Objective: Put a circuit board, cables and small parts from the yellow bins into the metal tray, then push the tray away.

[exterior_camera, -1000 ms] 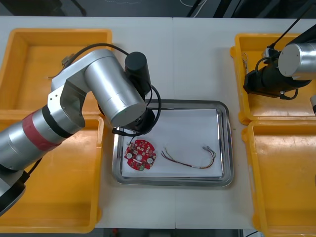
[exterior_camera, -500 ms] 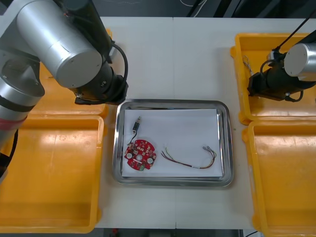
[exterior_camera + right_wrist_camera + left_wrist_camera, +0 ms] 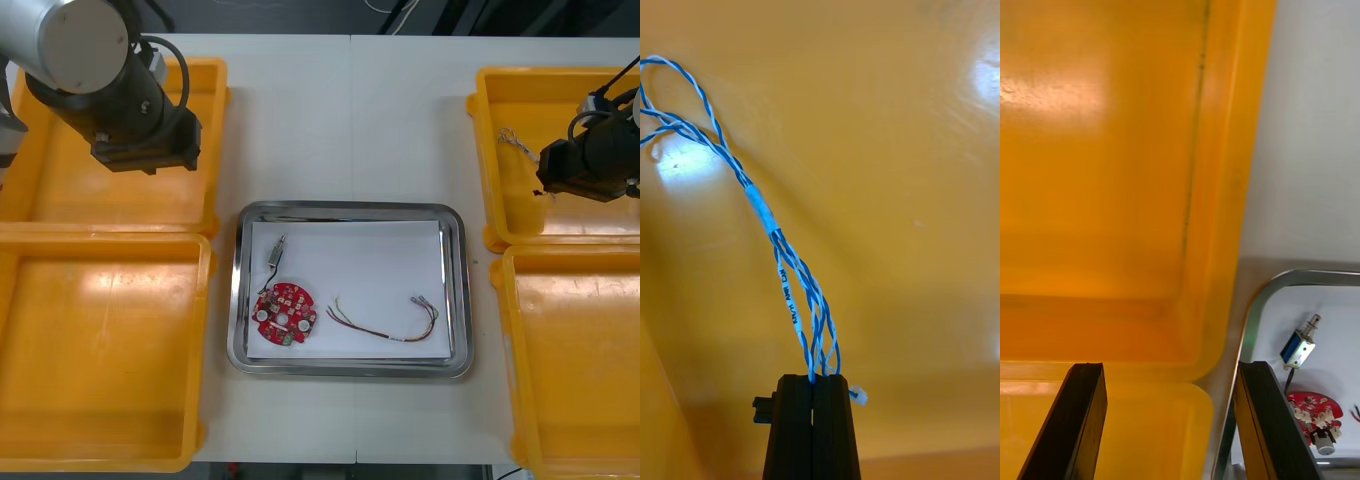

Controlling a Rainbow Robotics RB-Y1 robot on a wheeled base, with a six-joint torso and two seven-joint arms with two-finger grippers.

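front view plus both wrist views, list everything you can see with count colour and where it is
table: one, light, under everything
yellow bins: four, two at each side of the table
metal tray: one, shiny rim, white inside, between the bins
round circuit board: one, red, tray's near left corner
small metal part: one, silver and blue, in the tray just beyond the board
red and yellow cable: one, in the tray, right of the board
twisted blue and white cable: one, over the far right bin
left gripper: black, open, over the far left bin
right gripper: black, shut on the twisted cable
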